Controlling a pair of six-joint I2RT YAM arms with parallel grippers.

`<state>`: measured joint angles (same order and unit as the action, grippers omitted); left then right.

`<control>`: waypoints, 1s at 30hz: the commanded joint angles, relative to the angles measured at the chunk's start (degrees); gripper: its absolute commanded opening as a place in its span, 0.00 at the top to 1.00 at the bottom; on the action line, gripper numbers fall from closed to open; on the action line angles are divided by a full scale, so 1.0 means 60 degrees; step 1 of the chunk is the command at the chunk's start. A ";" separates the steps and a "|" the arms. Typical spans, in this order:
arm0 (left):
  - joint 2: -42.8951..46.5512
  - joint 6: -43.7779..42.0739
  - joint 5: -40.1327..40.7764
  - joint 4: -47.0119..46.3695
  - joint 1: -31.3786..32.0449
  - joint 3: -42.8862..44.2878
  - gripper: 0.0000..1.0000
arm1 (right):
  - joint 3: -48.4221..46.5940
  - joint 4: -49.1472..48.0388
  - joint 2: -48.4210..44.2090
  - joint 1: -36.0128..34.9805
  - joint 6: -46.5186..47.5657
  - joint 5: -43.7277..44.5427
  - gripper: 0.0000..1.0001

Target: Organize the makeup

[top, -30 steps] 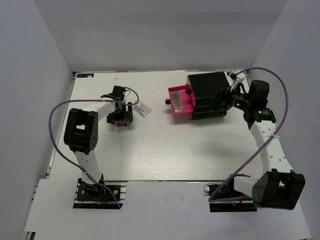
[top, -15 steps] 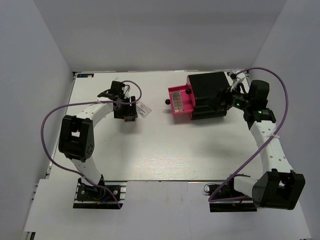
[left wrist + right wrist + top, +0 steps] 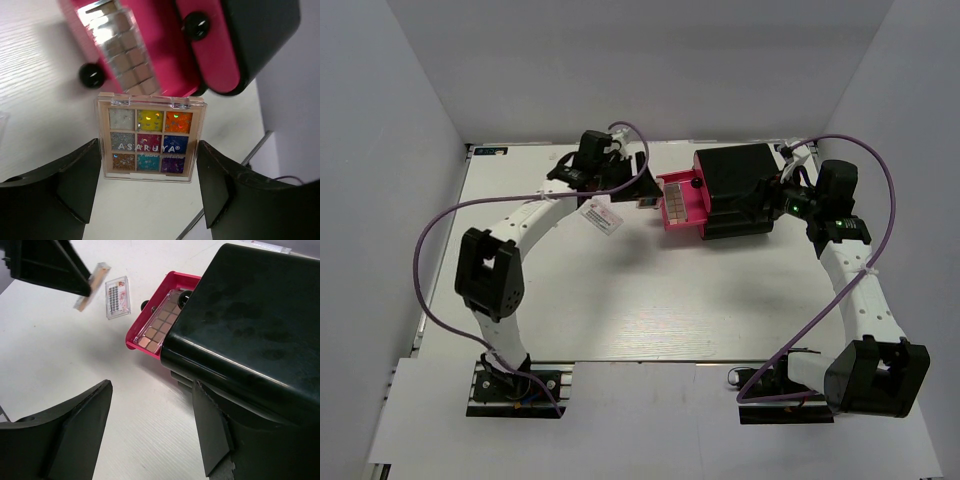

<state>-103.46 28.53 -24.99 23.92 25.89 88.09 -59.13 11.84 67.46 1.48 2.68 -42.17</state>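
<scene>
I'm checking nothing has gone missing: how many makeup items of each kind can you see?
Eyeshadow palettes: 2 (colourful palette in the left claw, brown palette in the open pink drawer)
White card-like compact: 1 (on the table)
Total: 3

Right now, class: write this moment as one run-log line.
left gripper: shut on palette, by open drawer | right gripper: open, at box | palette not yet in drawer

White table with black drawer box and clear compact
</scene>
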 commanded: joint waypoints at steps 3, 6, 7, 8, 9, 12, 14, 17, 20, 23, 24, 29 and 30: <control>-0.0993 0.1439 0.0282 -0.1012 0.0591 0.1253 0.76 | -0.0134 -0.0317 -0.0038 0.0047 -0.0095 -0.0002 0.30; -0.1651 0.1777 0.0881 -0.0810 0.0943 0.2146 0.76 | -0.0120 -0.0332 -0.0037 0.0047 -0.0124 -0.0002 0.30; -0.1784 0.1908 0.1073 -0.0707 0.1089 0.2366 0.74 | -0.0134 -0.0332 -0.0038 0.0047 -0.0109 0.0012 0.30; -0.1930 0.1967 0.1234 -0.0619 0.1090 0.2760 0.74 | -0.0135 -0.0332 -0.0052 0.0062 -0.0109 0.0012 0.30; -0.2178 0.2040 0.1366 -0.0545 0.1192 0.2894 0.73 | -0.0135 -0.0332 -0.0038 0.0047 -0.0109 0.0012 0.30; -0.2603 0.2289 0.1631 -0.0545 0.1295 0.3363 0.71 | -0.0135 -0.0332 -0.0052 0.0047 -0.0109 0.0027 0.30; -0.2810 0.2436 0.1850 -0.0240 0.1398 0.3786 0.61 | -0.0135 -0.0332 -0.0052 0.0062 -0.0109 0.0027 0.30; -0.3059 0.2466 0.2202 0.0040 0.1500 0.4009 0.47 | -0.0135 -0.0317 -0.0067 0.0076 -0.0109 0.0042 0.30; -0.2957 0.2466 0.2451 0.0143 0.1501 0.4009 0.34 | -0.0120 -0.0332 -0.0081 0.0076 -0.0138 0.0042 0.29; -0.2942 0.2422 0.2525 0.0290 0.1501 0.4082 0.32 | -0.0134 -0.0332 -0.0038 0.0091 -0.0139 0.0027 0.29; -0.2942 0.2422 0.2525 0.0305 0.1501 0.4097 0.31 | -0.0135 -0.0332 -0.0038 0.0091 -0.0153 0.0027 0.29; -0.2957 0.2437 0.2569 0.0510 0.1501 0.3994 0.31 | -0.0120 -0.0332 -0.0096 0.0091 -0.0197 0.0042 0.29; -0.2986 0.2466 0.2540 0.0539 0.1501 0.3994 0.30 | -0.0120 -0.0346 -0.0067 0.0091 -0.0197 0.0042 0.28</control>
<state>-122.91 42.89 -10.39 26.11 34.68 110.32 -59.13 11.81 67.46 1.72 1.87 -41.91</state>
